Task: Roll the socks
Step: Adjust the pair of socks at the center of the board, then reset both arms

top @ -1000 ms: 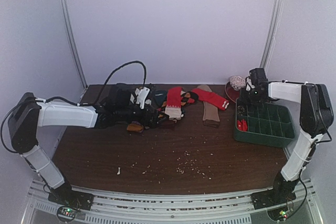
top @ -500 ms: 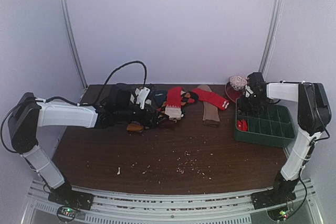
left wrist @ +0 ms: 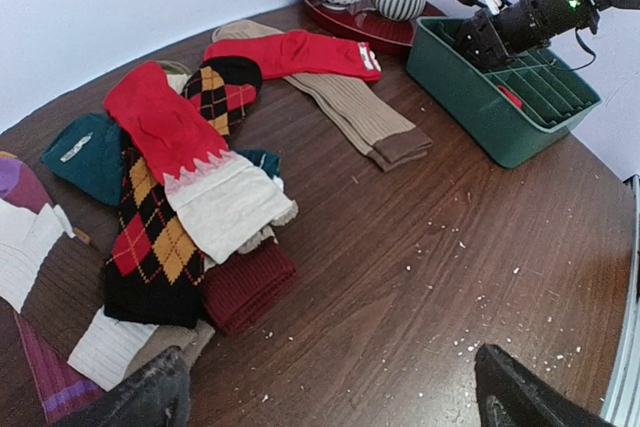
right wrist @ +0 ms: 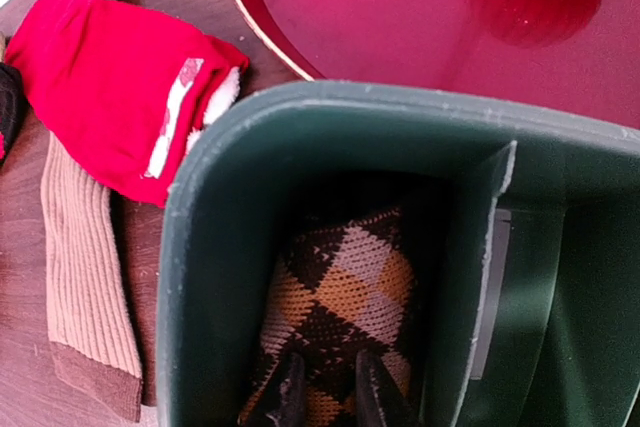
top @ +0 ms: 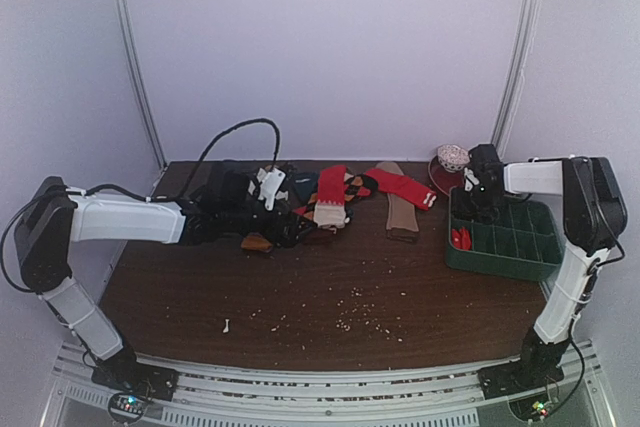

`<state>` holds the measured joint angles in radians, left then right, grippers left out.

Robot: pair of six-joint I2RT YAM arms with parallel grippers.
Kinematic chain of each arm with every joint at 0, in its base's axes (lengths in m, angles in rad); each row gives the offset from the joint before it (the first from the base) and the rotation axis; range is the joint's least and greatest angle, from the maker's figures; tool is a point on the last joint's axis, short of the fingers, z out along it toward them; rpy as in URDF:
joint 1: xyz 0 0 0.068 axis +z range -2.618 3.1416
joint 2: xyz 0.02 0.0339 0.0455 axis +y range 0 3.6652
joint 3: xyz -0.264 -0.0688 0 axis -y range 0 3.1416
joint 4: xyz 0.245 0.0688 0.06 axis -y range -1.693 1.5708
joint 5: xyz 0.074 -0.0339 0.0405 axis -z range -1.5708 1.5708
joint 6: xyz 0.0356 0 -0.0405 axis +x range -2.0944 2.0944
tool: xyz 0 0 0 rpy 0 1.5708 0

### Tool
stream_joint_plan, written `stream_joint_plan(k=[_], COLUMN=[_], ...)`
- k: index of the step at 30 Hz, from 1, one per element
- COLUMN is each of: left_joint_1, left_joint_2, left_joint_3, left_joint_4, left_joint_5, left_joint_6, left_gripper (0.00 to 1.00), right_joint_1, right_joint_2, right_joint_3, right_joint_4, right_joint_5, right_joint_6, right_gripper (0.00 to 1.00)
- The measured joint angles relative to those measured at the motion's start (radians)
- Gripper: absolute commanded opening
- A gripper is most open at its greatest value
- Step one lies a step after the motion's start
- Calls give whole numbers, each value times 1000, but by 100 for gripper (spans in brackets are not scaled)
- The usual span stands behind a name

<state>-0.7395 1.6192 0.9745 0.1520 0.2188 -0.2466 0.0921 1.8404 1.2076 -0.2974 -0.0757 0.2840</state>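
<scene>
A rolled dark brown argyle sock (right wrist: 345, 287) sits in the far-left compartment of the green bin (right wrist: 200, 247). My right gripper (right wrist: 325, 387) reaches down into that compartment, its fingers pinched on the roll; the top view shows it over the bin's far-left corner (top: 470, 202). A plain red sock with a striped cuff (left wrist: 290, 52) lies flat on the table beside the bin (right wrist: 110, 87). My left gripper (left wrist: 335, 402) hangs open over bare table beside the sock pile, holding nothing.
The pile (left wrist: 160, 207) holds a black-and-orange argyle sock, a red sock with a white cuff, maroon, teal and white ones. A tan ribbed sock (left wrist: 350, 107) lies under the red one. A red tray (left wrist: 370, 27) with two bowls stands behind the bin. Crumbs dot the table.
My right gripper has moved left and down into the bin's far-left compartment. The left arm has barely moved.
</scene>
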Motion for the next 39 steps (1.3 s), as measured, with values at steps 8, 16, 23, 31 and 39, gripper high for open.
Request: stream_joint_plan(k=[8,16,23,31,39], left_joint_1=[0,19,21,21,21], left_joint_2=[2,-13,-64,-98,-103], left_joint_3=[45,47,48,69,69], left_joint_4=[-34,-64,-134,-196,-220], left_joint_5=[-63,-142,-316,-453,-499], left_joint_6=[1,-56,-142,-192,-195], left_gripper=[98,98,98,98,98], right_joint_1=[1,1,1,-3,-3], right_joint_2=[-53,-215,-346,-415,-462], right_joint_3=[-4,-5,-73,-121,-134], right_joint_4=[-18,-11,50,61,60], right_joint_5=[9,11,16,39,55], right_joint_6=[10,-11,-41,-74,-87], right_gripper=[36,49,65,71,74])
